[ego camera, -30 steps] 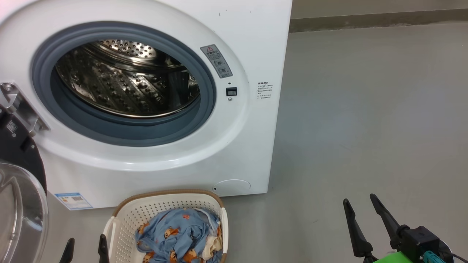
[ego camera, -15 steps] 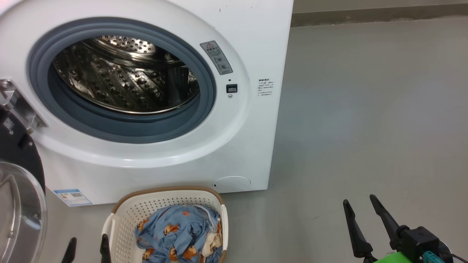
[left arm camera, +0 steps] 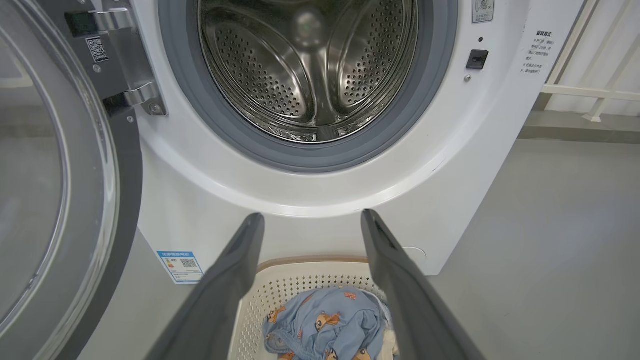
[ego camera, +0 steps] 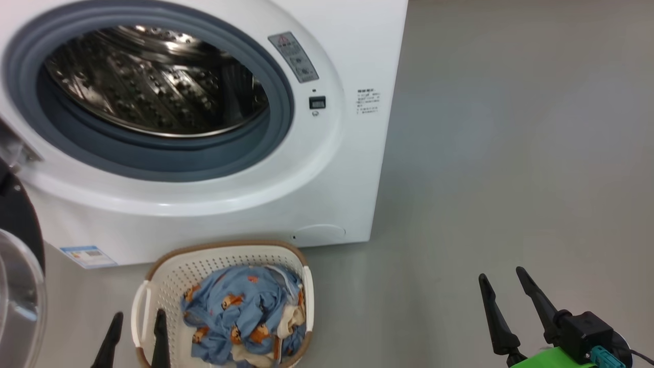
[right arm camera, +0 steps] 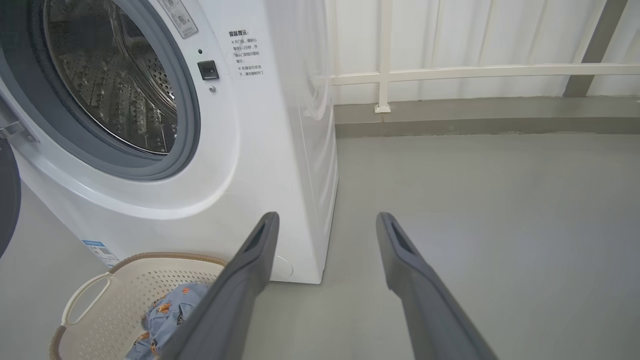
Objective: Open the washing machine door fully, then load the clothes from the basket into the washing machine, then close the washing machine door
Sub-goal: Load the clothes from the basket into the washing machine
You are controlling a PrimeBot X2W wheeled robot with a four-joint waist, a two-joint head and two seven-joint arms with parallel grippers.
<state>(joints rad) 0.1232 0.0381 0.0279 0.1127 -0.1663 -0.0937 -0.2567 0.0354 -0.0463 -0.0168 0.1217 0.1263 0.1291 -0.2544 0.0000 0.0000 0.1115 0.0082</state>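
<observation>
The white washing machine (ego camera: pixel 352 46) stands with its washing machine door (ego camera: pixel 18 291) swung out to the left, so the steel drum (ego camera: pixel 153 87) shows bare. On the floor in front sits the cream basket (ego camera: pixel 168 286), holding the light-blue bear-print clothes (ego camera: pixel 237 312). My left gripper (ego camera: pixel 139 318) is open, in the air above the basket's left side. In the left wrist view, the open left gripper (left arm camera: pixel 311 218) points over the basket (left arm camera: pixel 300 285) toward the drum (left arm camera: pixel 310 70). My right gripper (ego camera: pixel 501 274) hangs open over bare floor to the right, empty.
Grey floor (ego camera: pixel 511 153) stretches right of the machine. A white railing (right arm camera: pixel 475 72) and a low kerb run along the far wall. The open door (left arm camera: pixel 60 200) takes up the space left of the basket.
The head camera has tilted down and the whole picture has shifted up. My left fingers appear higher in the picture, over the basket's left wall. The right gripper has stayed in place.
</observation>
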